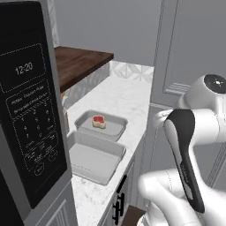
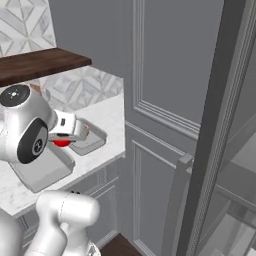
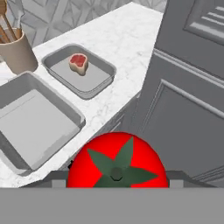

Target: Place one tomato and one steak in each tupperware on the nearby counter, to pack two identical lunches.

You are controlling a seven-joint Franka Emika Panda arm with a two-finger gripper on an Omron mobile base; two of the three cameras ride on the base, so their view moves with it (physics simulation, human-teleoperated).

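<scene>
Holding steak (image 3: 78, 63): far tupperware (image 3: 101, 84).

A red tomato (image 3: 117, 162) with a green calyx sits close at the bottom. Beyond it, on the marble worktop (image 3: 127, 39), a steak (image 3: 78, 63) lies in the farther tupperware (image 3: 101, 83); the nearer tupperware (image 3: 65, 113) holds nothing. A beige utensil cup (image 3: 16, 54) stands beside them.

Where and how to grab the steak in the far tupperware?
Grip the steak across its narrow sides, coming straight down from above. It lies flat mid-floor in the far tupperware, clear of the raised walls that block a side approach. The gripper must first place its tomato.
</scene>
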